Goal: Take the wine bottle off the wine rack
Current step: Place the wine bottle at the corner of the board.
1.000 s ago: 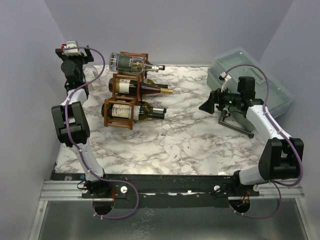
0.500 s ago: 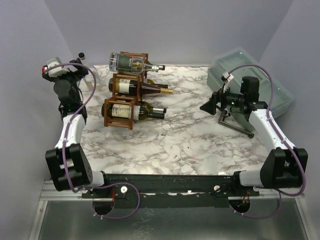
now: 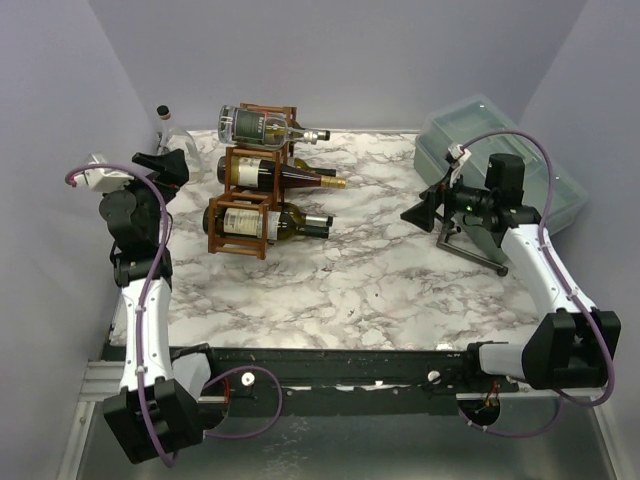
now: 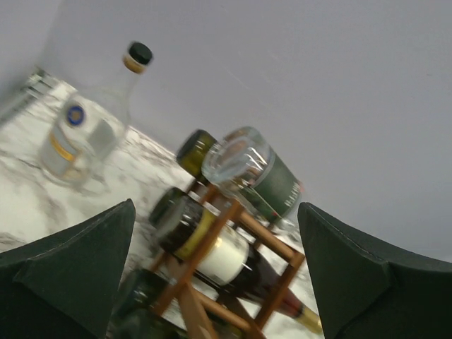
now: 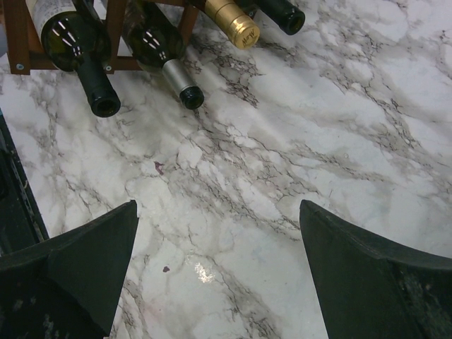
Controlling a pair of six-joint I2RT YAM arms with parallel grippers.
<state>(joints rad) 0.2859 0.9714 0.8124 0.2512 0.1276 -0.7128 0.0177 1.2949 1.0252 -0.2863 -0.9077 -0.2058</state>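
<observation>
Released left gripper (image 3: 171, 166) (nine o'clock) and right gripper (image 3: 418, 212) (three o'clock) flanked the wine rack (image 4: 272, 242), presumably to approach its top wine bottle (image 3: 255, 126).

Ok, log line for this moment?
left gripper: open, at base side of reddish-brown wooden open-frame wine rack | right gripper: open, above white marble table, facing necks | racked glass wine bottles: none gripped
</observation>
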